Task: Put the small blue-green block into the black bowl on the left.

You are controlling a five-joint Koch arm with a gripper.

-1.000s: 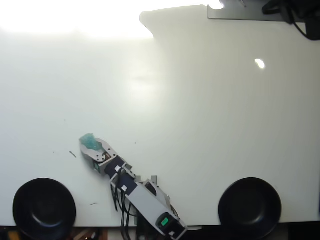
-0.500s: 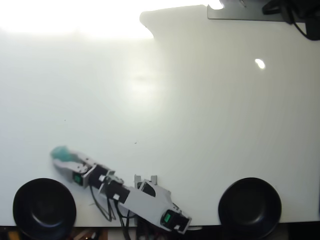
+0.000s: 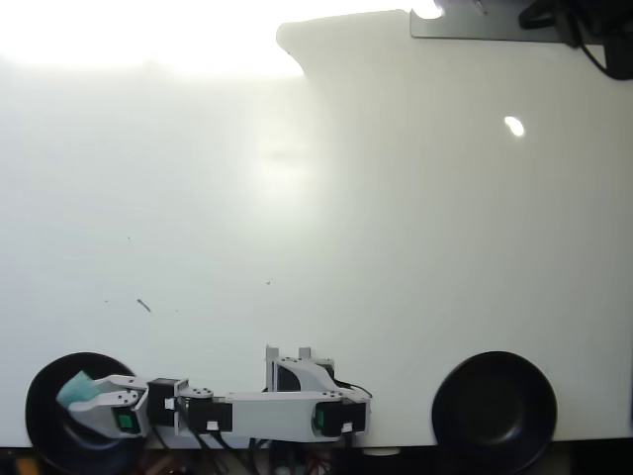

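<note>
In the overhead view the small blue-green block (image 3: 76, 391) sits between the tips of my gripper (image 3: 79, 398), which is shut on it. Block and gripper hang over the middle of the black bowl (image 3: 45, 430) at the lower left corner of the table. My grey arm (image 3: 267, 414) lies stretched flat along the table's front edge, reaching leftwards from its base. Whether the block touches the bowl's floor cannot be told from above.
A second black bowl (image 3: 495, 408) of the same look stands at the lower right. Strong glare washes out the top left of the white table (image 3: 326, 218). A dark stand and cables (image 3: 554, 25) sit at the top right edge.
The arm has swung left and down along the front edge, carrying the block from the open table above the bowl to a spot over the left bowl's middle.
</note>
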